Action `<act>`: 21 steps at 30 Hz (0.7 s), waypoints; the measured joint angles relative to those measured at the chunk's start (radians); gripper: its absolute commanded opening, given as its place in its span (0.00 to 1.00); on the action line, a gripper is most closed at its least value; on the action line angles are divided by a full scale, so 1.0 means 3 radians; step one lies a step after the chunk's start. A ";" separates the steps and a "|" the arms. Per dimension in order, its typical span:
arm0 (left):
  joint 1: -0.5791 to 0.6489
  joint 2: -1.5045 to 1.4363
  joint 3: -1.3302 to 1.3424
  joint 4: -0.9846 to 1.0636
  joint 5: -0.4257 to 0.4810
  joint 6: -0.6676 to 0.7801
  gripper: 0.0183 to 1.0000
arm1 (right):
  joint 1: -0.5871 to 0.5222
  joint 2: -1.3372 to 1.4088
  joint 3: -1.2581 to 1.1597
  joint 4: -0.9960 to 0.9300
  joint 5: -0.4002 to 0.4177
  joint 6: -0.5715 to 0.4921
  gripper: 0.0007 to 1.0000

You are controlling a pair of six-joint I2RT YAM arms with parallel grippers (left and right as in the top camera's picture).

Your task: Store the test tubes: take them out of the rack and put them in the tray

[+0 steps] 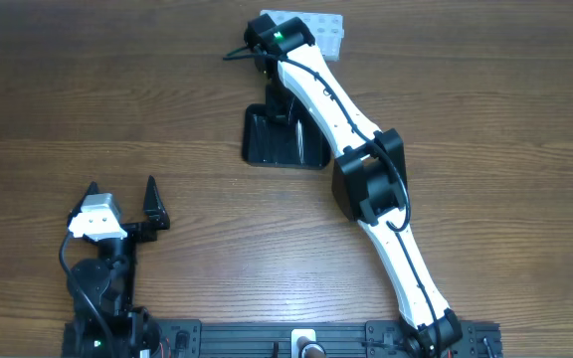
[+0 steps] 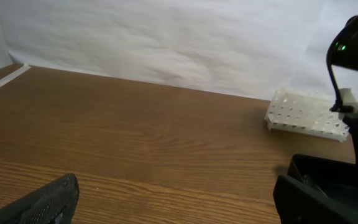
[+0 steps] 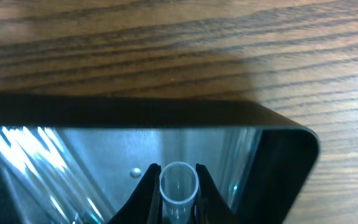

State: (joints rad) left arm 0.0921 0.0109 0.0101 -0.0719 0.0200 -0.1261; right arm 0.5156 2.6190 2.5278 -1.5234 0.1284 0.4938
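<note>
1. Pinched in the right gripper: a clear test tube, hanging over the inside of the black tray.
2. Beyond the tray, at the far side of the wooden table: the white rack.
3. Near its own base: the left gripper, spread wide, holding nothing.

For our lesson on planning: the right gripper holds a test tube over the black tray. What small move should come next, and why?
Probably lower slightly, then open: the right gripper grips the test tube directly above the open tray.
</note>
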 measured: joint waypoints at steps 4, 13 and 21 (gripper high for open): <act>0.0000 0.0000 0.0000 0.0000 0.0000 0.0000 1.00 | 0.0000 0.0045 0.0000 0.0042 0.0000 0.0000 0.13; 0.0000 0.0001 0.0000 0.0000 0.0000 0.0000 1.00 | 0.0000 0.0051 0.0000 0.0093 0.0000 0.0000 0.43; 0.0000 0.0001 0.0000 0.0000 0.0000 0.0000 1.00 | 0.0014 0.0025 -0.0001 -0.0015 0.0000 -0.0102 0.66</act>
State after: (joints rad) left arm 0.0921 0.0113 0.0101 -0.0719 0.0200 -0.1261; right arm 0.5198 2.6266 2.5275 -1.5280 0.1284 0.4633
